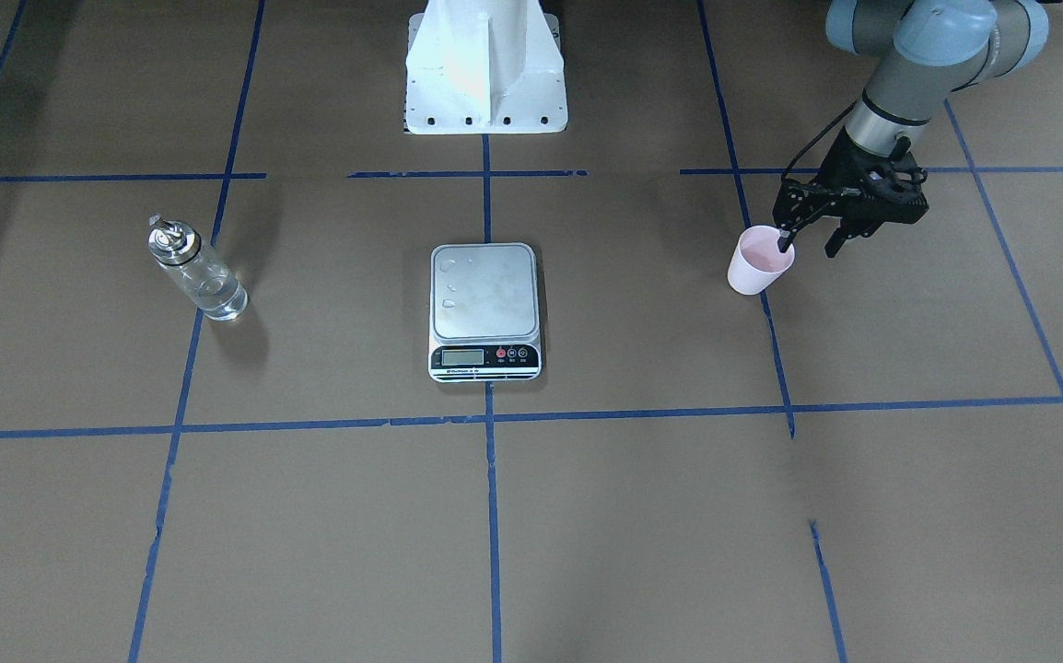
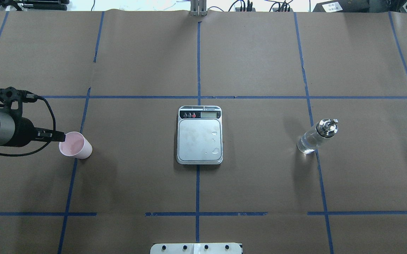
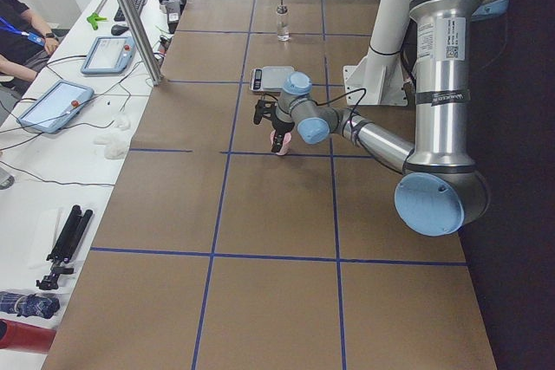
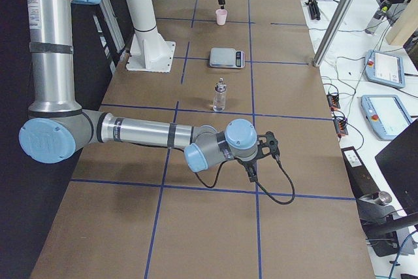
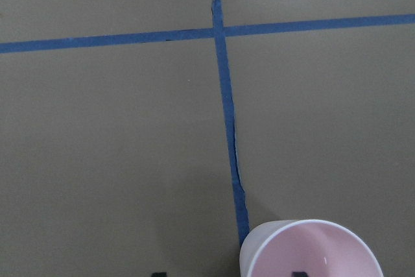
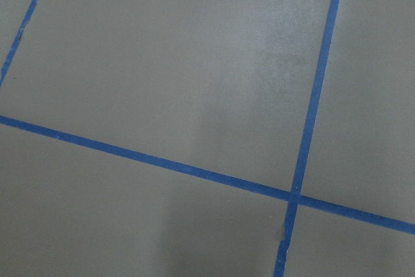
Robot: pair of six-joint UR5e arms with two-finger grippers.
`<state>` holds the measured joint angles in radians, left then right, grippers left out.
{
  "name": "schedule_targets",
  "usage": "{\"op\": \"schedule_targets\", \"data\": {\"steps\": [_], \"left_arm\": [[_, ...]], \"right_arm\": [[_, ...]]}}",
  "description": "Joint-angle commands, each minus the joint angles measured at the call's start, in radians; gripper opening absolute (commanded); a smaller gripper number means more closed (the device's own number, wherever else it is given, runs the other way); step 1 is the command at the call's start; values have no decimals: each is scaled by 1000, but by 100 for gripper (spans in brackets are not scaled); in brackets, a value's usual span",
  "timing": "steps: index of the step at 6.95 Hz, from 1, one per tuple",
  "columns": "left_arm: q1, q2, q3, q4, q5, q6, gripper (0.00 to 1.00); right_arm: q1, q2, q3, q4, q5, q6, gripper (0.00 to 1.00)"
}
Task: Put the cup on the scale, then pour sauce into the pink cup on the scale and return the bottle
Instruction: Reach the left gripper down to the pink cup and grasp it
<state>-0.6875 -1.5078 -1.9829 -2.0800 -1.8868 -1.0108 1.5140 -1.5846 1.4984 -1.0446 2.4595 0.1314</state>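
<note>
The cup (image 5: 311, 254) stood upright, well left of the scale (image 2: 199, 135). The left gripper (image 1: 808, 245) straddled its rim, jaws open, one finger apparently inside. The bottle (image 2: 317, 137) stood well right of the scale. The right gripper (image 4: 253, 172) was open.

2 UR5e arms, same build: silver-grey tube links, pale blue round joint caps, dark rings at the link ends. The left arm (image 3: 442, 84) carries small black label text on its tube. The left gripper (image 1: 809, 247) is black and angular, with a thin black cable (image 1: 808, 152) off the wrist. The right arm (image 4: 140, 132) has a looping black lead (image 4: 277, 184). White pedestal (image 1: 484, 69), 4 dark bolt holes in its foot.
</note>
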Motion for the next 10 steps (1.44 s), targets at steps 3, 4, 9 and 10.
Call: {"op": "schedule_targets", "data": {"steps": [3,4,9,10], "left_arm": [[39,-3,18,3,2,1,12],[40,-5,18,3,2,1,0],[42,-325,-54,421,-8,14,0],[86,-491,-25,560,-11,-6,0]], "right_arm": [[0,0,0,0,-1,0,100],[0,0,0,0,-1,0,100],[0,-2,2,0,1,-1,100],[0,-2,5,0,1,5,100]]}}
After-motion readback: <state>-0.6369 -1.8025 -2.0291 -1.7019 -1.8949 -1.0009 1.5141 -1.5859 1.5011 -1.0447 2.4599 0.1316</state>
